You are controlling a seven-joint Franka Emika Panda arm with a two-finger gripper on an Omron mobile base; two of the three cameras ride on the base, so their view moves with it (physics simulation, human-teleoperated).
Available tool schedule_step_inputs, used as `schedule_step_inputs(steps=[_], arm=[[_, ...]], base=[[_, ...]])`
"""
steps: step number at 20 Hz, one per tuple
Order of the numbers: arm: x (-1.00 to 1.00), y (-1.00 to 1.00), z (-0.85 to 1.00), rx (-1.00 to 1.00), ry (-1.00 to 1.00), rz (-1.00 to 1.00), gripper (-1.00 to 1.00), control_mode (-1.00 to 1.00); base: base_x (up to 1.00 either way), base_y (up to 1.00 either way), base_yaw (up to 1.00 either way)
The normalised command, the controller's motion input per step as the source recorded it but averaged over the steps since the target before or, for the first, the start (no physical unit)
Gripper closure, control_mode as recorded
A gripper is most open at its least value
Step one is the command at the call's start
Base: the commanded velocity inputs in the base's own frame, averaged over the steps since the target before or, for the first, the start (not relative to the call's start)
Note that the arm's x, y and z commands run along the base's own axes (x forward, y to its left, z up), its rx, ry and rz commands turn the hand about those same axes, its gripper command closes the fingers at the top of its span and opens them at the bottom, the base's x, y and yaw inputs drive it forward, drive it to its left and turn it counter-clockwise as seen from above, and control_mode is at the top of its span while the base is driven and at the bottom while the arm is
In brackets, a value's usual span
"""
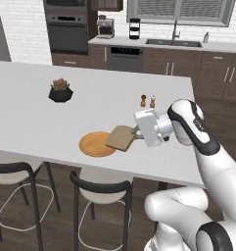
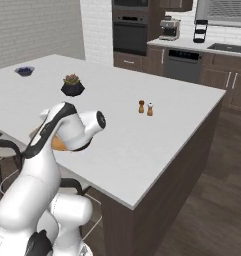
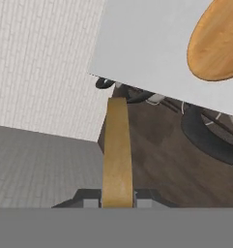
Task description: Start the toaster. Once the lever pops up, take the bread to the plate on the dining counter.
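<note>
1. Our claw (image 1: 135, 131) is clamped on the bread (image 1: 122, 138), pinching one edge of the slice; in the hand view the bread (image 3: 117, 150) runs edge-on straight out from between the fingertips.

2. In the left base view the bread hangs tilted over the right rim of the plate (image 1: 97, 144), overlapping it. We judge it to be just above the plate and not resting on it, though the angle leaves that unsure.

3. The plate sits near the front edge of the white surface (image 1: 36, 112), above the stools (image 1: 101, 188).

4. To finish well, we should carry the slice a little further over the plate's middle, level it, lower until it lies flat, and only then part the claw. Letting go now risks the slice sliding off the rim.

5. The bread is a thin, stiff, tan square with a darker crust edge. The plate is a flat round disc, orange-tan with a wood look. The surface is smooth and plain.

6. A dark pot (image 1: 60, 92) with a succulent and two small shakers (image 1: 148, 101) stand well apart from the plate.
</note>
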Motion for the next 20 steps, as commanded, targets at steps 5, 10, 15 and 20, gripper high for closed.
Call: schedule_step_inputs(steps=[5, 10, 15, 20], arm=[[0.29, 0.00, -0.31, 0.00, 0.00, 0.00, 1.00, -1.00], [0.43, -0.03, -0.24, 0.00, 0.01, 0.00, 1.00, -1.00], [0.42, -0.04, -0.33, 0.00, 0.04, 0.00, 1.00, -1.00], [0.49, 0.00, -0.23, 0.00, 0.02, 0.00, 1.00, -1.00]], base=[[0.00, 0.00, 0.00], [0.00, 0.00, 0.00], [0.00, 0.00, 0.00], [0.00, 0.00, 0.00]])
